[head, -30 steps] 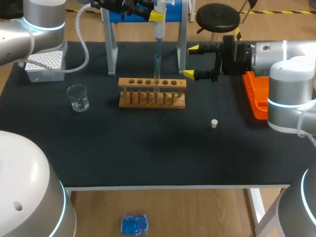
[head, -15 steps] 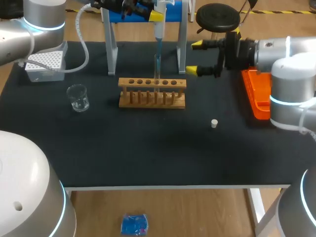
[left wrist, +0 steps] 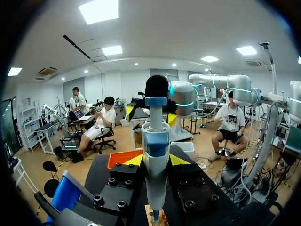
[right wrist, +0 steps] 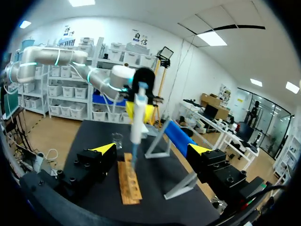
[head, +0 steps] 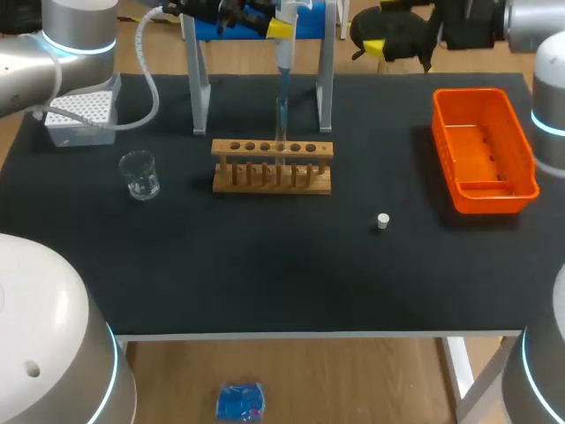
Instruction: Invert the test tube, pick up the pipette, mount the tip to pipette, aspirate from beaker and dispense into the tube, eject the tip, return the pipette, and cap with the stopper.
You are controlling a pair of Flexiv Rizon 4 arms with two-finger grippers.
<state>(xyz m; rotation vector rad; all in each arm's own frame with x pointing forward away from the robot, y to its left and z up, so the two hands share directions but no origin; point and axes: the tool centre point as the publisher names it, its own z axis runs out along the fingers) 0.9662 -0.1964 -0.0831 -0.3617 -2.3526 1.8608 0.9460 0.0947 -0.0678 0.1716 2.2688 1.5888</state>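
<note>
Loses the top of the blue-and-white plastic pipette [head: 285,53] past the head view's upper edge, with most of the left gripper [head: 284,26] clamped on it; shows only one yellow fingertip [head: 279,28] there. Crops the right gripper [head: 386,25] at the same edge, far finger barely in view. Hides most of both left fingertips behind the pipette body in the left wrist view, drops the pipette's lower end below that view's edge, and admits just a sliver of the light wooden test-tube rack [left wrist: 155,219]. Screens part of the orange plastic tray [left wrist: 123,157] behind black gripper blocks. Renders the clear glass test tube [head: 282,124] under the pipette, and any liquid inside, too small to judge. Covers one corner of the white perforated tip box [head: 79,113] with the left arm [head: 35,62].
</note>
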